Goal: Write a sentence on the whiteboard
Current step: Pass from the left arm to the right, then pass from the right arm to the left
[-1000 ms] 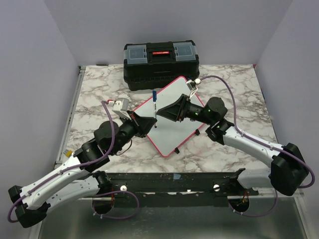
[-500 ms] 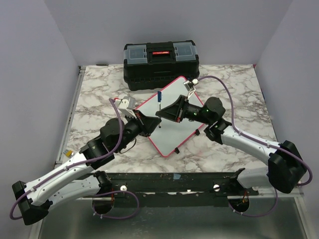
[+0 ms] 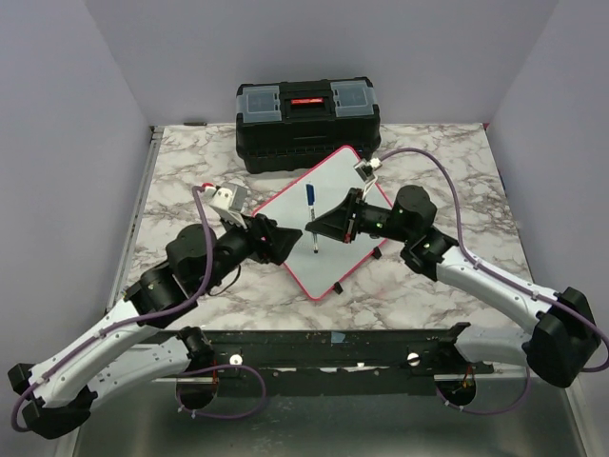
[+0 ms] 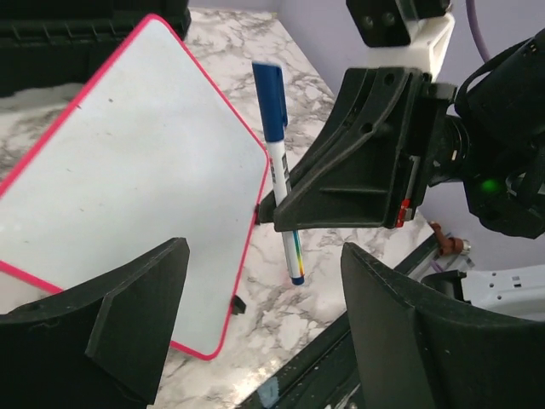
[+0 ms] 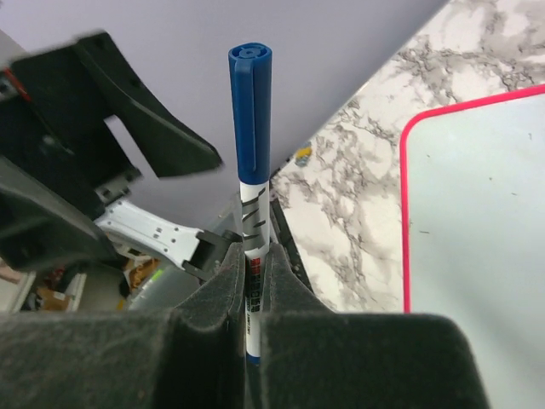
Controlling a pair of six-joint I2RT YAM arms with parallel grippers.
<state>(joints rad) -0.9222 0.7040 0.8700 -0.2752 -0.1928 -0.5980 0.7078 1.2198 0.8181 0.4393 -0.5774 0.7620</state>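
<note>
The whiteboard, white with a thin red rim, lies askew on the marble table; its face is blank and no sentence is in view. My right gripper is shut on a white marker with a blue cap, held upright over the board's near-left part. The right wrist view shows the pads clamping the marker's barrel, cap still on. My left gripper stands open just left of the marker, its fingers wide apart and touching nothing.
A black toolbox with clear lid compartments stands at the table's far edge behind the board. Small black feet stick out under the board's near rim. The black front rail runs along the near edge.
The right gripper has shut on the marker. The left gripper has opened and let go of it. The marker has shifted slightly right.
</note>
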